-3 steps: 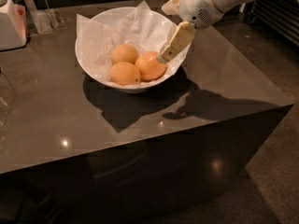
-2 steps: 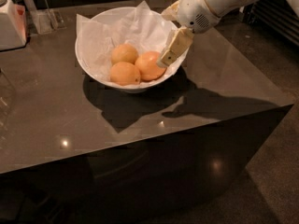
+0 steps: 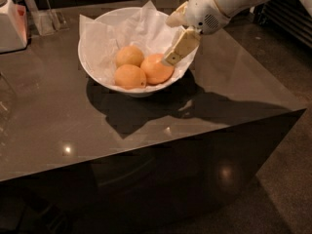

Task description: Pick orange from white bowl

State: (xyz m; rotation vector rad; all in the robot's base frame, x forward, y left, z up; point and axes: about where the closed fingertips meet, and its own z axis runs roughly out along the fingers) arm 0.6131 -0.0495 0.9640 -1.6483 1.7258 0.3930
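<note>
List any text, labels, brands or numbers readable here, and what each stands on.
None can be read.
White container at far left: a reddish patch, too blurred to read.
Gripper, by the orange in the white bowl: no print visible.

The jaws hang inside the white bowl (image 3: 139, 89), just beside the orange (image 3: 156, 70).

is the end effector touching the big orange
Cannot tell. In the camera view the end effector overlaps the upper right edge of the orange; neither contact nor a gap shows plainly.
</note>
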